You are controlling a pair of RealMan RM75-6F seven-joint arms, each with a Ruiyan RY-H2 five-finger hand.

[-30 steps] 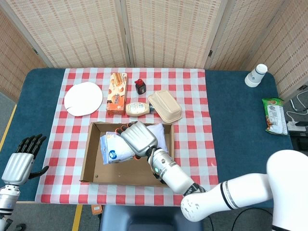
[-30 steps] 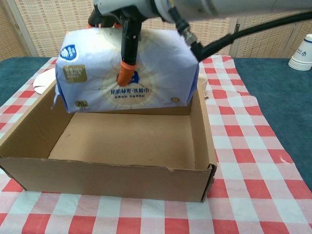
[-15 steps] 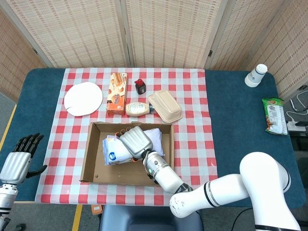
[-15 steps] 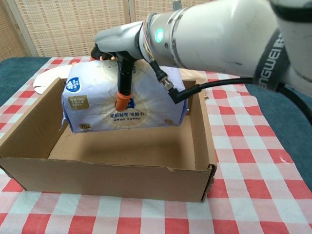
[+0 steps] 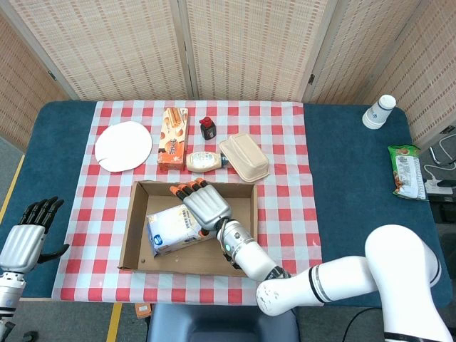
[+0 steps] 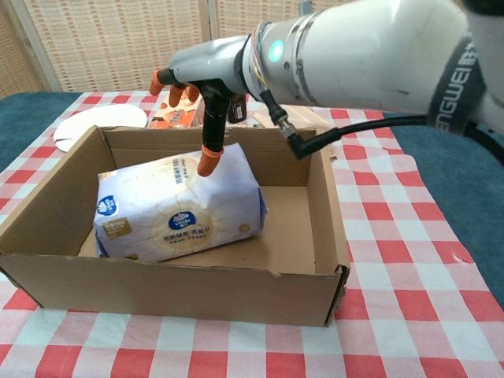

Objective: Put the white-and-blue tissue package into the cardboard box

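Observation:
The white-and-blue tissue package [image 5: 173, 228] [image 6: 177, 213] lies on the floor of the cardboard box [image 5: 192, 187] [image 6: 173, 291], toward its left side. My right hand [image 5: 206, 205] [image 6: 213, 75] hovers over the package with its fingers spread apart. One orange fingertip [image 6: 209, 163] points down at the package's top edge; the others stand clear behind it. Nothing is gripped. My left hand [image 5: 28, 239] hovers over the table's left end, fingers apart and empty, seen only in the head view.
Behind the box stand a white plate [image 5: 124, 146], an orange biscuit box [image 5: 174, 137], a dark bottle [image 5: 207, 127], a mayonnaise bottle [image 5: 204, 161] and a beige lidded container [image 5: 244, 157]. Paper cups [image 5: 378, 111] and a green snack bag [image 5: 406, 171] sit far right.
The package, held above the box a second ago, has come down onto the box floor. My right hand has let go of it and spread its fingers.

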